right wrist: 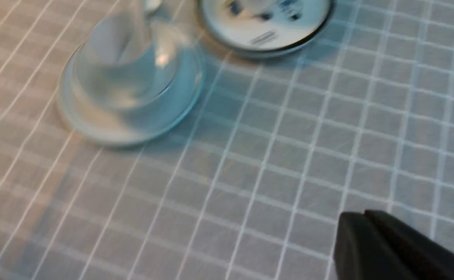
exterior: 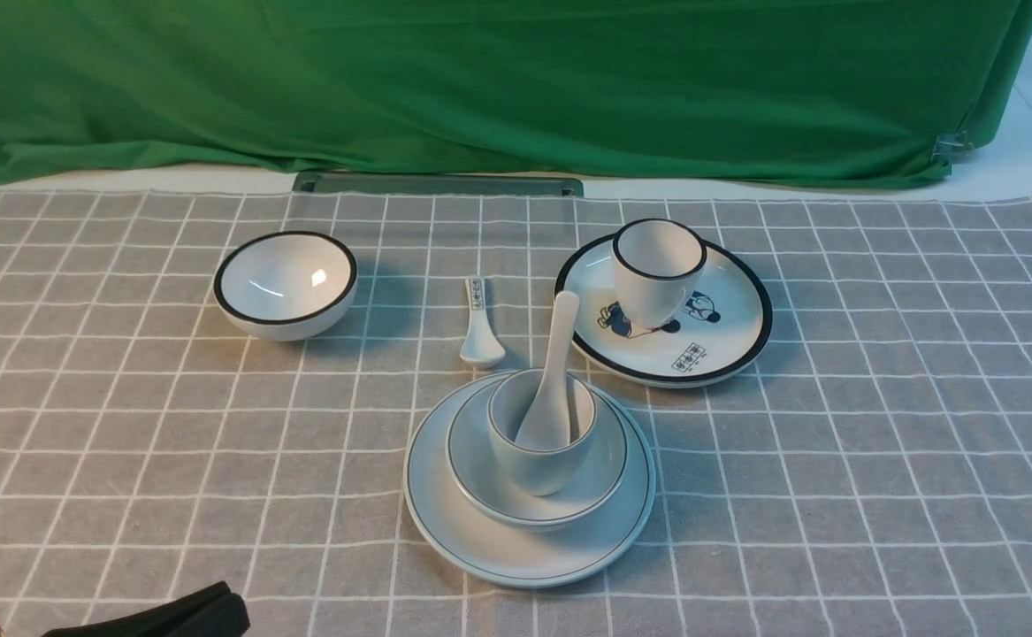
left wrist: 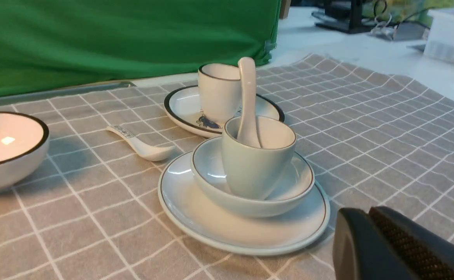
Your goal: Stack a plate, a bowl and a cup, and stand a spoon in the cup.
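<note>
Front view shows only a dark piece of the left gripper at the near left edge of the checked cloth; whether its fingers are spread or pressed together cannot be told there. In the left wrist view two black fingers, shut together, fill the near corner, with nothing held between them. Just beyond those fingers, near but apart from them, lies the plate. The bowl sits inside the plate, the cup stands upright inside the bowl, and the spoon stands in the cup, scoop down and handle leaning up past the rim.

In the right wrist view the right gripper shows two dark fingers, shut together, at the corner; the blurred stack lies well apart from it across bare cloth.

Farther from the left fingers, beyond the stack, a small marked spoon lies flat on the cloth, just beside the plate's far edge. Past it to the right sits a black-rimmed cartoon plate holding a black-rimmed cup upright. Well off to the left stands a deep black-rimmed bowl, empty. A green curtain hangs behind everything.
</note>
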{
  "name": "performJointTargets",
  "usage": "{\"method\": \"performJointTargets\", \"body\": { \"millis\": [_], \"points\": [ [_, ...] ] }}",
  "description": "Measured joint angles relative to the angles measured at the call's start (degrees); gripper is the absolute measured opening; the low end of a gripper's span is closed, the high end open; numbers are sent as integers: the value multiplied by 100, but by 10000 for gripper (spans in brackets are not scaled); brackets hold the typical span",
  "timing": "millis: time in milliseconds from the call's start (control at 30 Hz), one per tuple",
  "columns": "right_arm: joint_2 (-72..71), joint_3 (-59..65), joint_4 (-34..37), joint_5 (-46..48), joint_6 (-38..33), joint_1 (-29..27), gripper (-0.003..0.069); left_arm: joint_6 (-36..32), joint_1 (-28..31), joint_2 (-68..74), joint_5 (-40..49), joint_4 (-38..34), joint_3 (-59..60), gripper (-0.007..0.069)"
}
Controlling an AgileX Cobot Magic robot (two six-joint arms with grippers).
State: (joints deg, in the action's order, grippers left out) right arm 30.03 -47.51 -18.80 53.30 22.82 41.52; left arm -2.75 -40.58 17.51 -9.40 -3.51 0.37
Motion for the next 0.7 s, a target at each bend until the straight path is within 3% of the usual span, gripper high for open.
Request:
{"method": "performJointTargets", "body": {
  "millis": [133,267,400,533,700],
  "points": [
    [-908,1048,736,-1601,-1613,-1564,16,0,0,0,10,0,0,13],
    [-1961,2695,1408,-2878,-2133,-3040,16,0,0,0,10,0,0,13],
    [-2609,3845,1547,-3571,-2223,-3575,16,0,0,0,10,0,0,13],
    [-2942,4647,1578,-4122,-2248,-3712,16,0,0,0,10,0,0,13],
    [-2993,4783,1591,-3961,-2431,-3719,16,-24,0,0,15,0,0,13]
  ]
}}
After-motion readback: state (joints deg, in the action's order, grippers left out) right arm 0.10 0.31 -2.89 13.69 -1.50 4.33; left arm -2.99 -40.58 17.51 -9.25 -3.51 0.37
